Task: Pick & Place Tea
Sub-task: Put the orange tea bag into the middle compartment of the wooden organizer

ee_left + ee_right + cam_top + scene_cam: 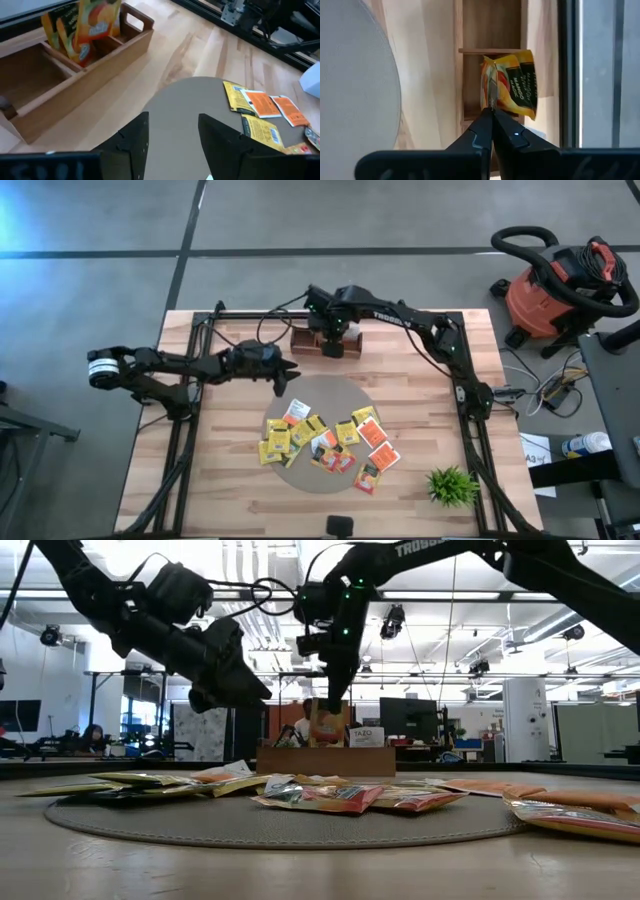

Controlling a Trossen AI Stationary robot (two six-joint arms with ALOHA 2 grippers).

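Tea packets (325,442), yellow, orange and a few white, lay scattered and overlapping on a round grey mat (330,392) at the middle of the table. They looked thin, light and floppy, likely slick, so an edge or corner would suit a pinch best. The right gripper (492,111) had its fingers pressed closed on the edge of one orange-yellow packet (512,85), hanging over a wooden tray (326,340) at the far side. In the tray, a few packets (82,27) stood in one compartment; the one beside it looked empty. The left gripper (172,132) hovered over the mat's edge, fingers spread, holding nothing.
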